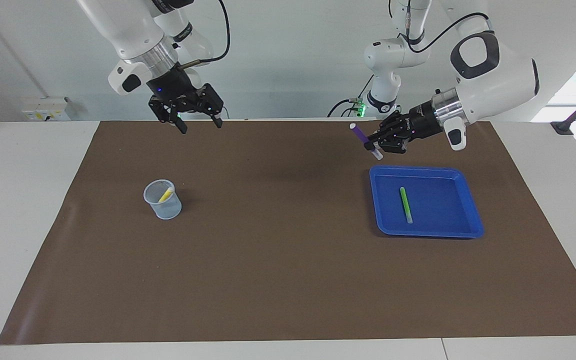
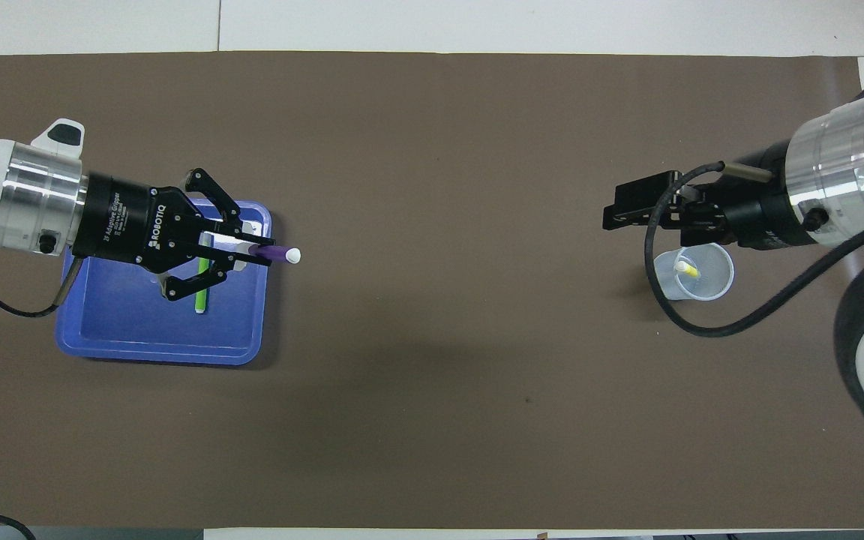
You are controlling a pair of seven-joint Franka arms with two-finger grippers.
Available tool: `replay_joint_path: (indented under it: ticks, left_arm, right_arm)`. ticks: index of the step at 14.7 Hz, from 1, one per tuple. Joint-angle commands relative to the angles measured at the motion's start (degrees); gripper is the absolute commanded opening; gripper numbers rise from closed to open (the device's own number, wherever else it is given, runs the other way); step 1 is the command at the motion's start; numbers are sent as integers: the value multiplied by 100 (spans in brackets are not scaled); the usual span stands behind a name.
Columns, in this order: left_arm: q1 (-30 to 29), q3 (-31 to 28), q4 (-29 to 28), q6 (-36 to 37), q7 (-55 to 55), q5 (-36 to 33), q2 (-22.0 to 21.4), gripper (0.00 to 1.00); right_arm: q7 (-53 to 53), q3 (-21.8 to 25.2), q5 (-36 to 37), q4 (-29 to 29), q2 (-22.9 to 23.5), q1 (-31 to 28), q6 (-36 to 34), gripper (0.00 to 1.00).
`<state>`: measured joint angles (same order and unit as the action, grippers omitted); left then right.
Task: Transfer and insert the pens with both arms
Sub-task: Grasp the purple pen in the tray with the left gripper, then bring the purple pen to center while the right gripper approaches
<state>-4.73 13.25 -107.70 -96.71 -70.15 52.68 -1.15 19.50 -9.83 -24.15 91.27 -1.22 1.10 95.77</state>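
Note:
My left gripper [image 1: 372, 145] is shut on the purple pen [image 1: 359, 133], which it holds tilted in the air with the pale end up. In the overhead view the left gripper [image 2: 256, 251] and the purple pen [image 2: 280, 255] hang over the blue tray's [image 2: 139, 352] edge toward the table's middle. The green pen [image 1: 406, 205] lies flat in the tray [image 1: 448, 231]. The yellow pen [image 1: 166, 195] leans inside a clear cup [image 1: 164, 204]. High over the mat beside the cup [image 2: 709, 281], my right gripper [image 1: 201, 127] hangs open and holds nothing.
A brown mat [image 1: 288, 280] covers most of the white table. The green-lit bases of my two white arms stand at my end of the table.

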Motion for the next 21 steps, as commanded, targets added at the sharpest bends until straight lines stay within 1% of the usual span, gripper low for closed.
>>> replay_joint_path:
  ticks: [1, 2, 4, 6, 7, 9, 11, 14, 17, 21]
  left_arm:
    - [200, -33, -829, -224, -139, 531, -639, 0]
    - [340, -33, -944, -330, -313, 568, -788, 0]
    - [639, -33, -1216, -829, -613, 586, -982, 0]
    - [841, -33, -1297, -1051, -797, 752, -1053, 0]
    - [929, -33, -1297, -1199, -937, 761, -1053, 0]
    - [1027, -33, -1306, -1428, -1166, 770, -1062, 0]
    - [1027, -24, -1306, -1630, -1394, 857, -1071, 0]
    - [1176, -33, -1314, -1815, -1545, 902, -1089, 0]
    - [1422, -33, -1402, -2149, -1659, 902, -1123, 0]
    - [1431, -33, -1464, -2211, -1686, 902, -1150, 0]
  right_arm:
    - [658, -317, -800, -74, 69, -66, 283, 100]
    - [887, -501, -924, -74, 78, -66, 511, 100]
    - [1335, -853, -1074, 5, 78, -66, 1012, 100]
    - [1573, -1283, -1066, 14, 104, -66, 1338, 100]
    - [1705, -1398, -1005, 14, 122, -66, 1444, 100]
    - [1724, -1557, -900, 23, 140, -32, 1463, 100]
    - [1680, -1767, -523, 31, 306, -14, 1489, 100]
    - [1662, -2031, -380, 312, 368, 4, 1900, 100]
    - [1662, -2277, -179, 357, 543, 21, 2139, 100]
    - [1654, -2287, -161, 348, 553, 21, 2139, 100]
